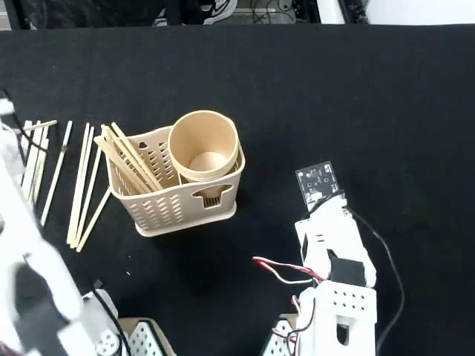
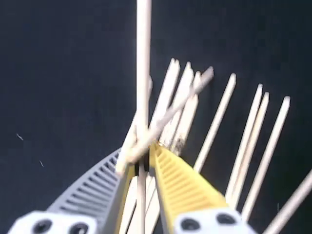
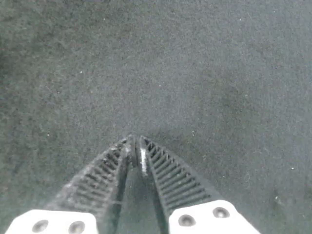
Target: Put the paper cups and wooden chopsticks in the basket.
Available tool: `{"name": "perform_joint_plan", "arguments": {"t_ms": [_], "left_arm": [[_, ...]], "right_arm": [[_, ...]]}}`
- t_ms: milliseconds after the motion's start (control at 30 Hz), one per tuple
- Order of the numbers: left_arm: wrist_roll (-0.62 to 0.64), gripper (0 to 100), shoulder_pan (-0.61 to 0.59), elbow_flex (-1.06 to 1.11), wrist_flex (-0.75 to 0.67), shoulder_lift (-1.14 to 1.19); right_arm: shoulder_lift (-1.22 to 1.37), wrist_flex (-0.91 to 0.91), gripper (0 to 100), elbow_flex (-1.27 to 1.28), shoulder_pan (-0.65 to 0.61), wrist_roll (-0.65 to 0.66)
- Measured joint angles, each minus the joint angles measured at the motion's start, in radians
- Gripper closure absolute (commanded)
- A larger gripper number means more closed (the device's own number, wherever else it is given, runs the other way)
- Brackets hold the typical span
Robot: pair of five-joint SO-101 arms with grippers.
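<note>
The left gripper (image 2: 144,152) is pinched shut on a chopstick (image 2: 143,58), its yellow finger (image 2: 175,180) and grey finger (image 2: 97,187) pressed to either side of the thin shaft, which runs straight out past the tips. A second stick (image 2: 181,99) crosses the held one right at the fingertips, tilted away from it; whether it is gripped as well cannot be told. Beyond the tips, loose sticks (image 2: 253,146) lie on the black cloth (image 2: 63,73), roughly side by side and slightly fanned. In the high view the left arm (image 1: 30,252) stands at the table's edge above the loose sticks (image 1: 80,185), which lie just beside the basket (image 1: 178,204). The basket is upright, with a bundle of chopsticks (image 1: 130,159) leaning in the compartment nearer those loose sticks and nested cups (image 1: 204,148) standing mouth up in the other. The right gripper (image 3: 135,141) is closed with nothing between its dark ribbed fingers, over bare cloth (image 3: 195,73). The right arm (image 1: 334,259) sits folded, well apart from the basket on its cup side.
</note>
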Motion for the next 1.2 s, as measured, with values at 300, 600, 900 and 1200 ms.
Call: {"name": "perform_joint_plan", "arguments": {"t_ms": [300,600,900,1200], "left_arm": [[0.146,97,0.061,0.493,-0.394,-0.517],[0.296,97,0.084,0.601,-0.445,-0.779],[0.422,97,0.219,0.601,-0.445,-1.091],[0.434,97,0.572,0.601,-0.428,-1.260]], "right_arm": [[0.000,0.000,98.4,0.000,0.000,0.000],[0.000,0.000,98.4,0.000,0.000,0.000],[0.000,0.000,98.4,0.000,0.000,0.000],[0.000,0.000,98.4,0.000,0.000,0.000]]}}
